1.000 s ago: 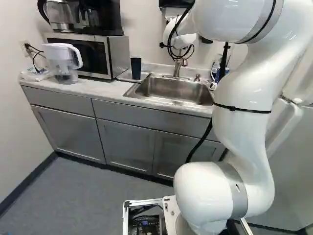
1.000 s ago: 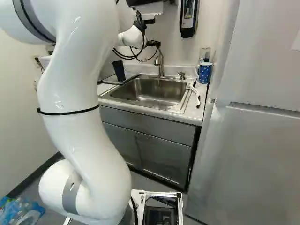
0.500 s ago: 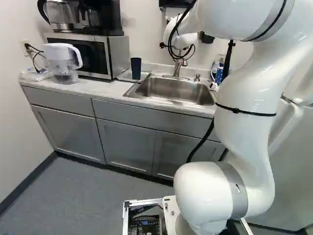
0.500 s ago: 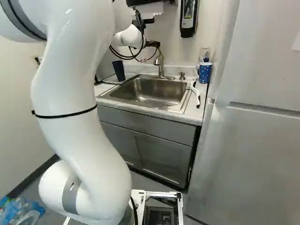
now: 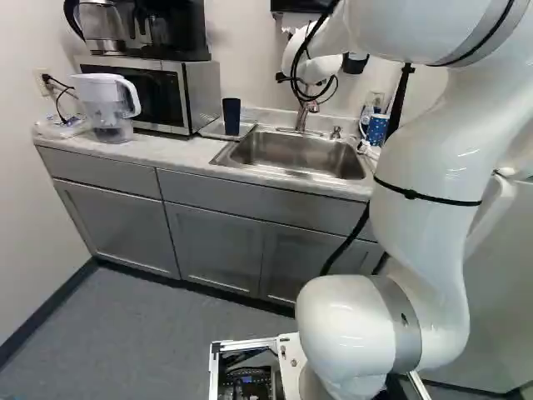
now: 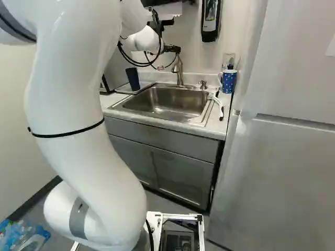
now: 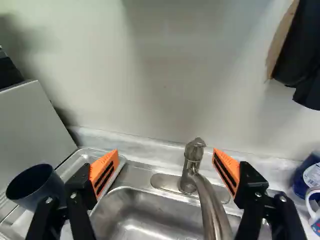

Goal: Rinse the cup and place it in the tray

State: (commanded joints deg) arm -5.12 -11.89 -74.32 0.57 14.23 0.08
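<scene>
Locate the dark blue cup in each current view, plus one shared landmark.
Left base view: cup between microwave and sink.
Right base view: cup upper left, between arm and faucet.
Wrist view: cup beside the open gripper, not between its fingers.
Shared landmark: the faucet.

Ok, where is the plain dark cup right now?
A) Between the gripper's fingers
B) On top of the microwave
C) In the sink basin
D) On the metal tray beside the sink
D: the dark cup stands upright on the metal tray, just beside the sink.
</scene>
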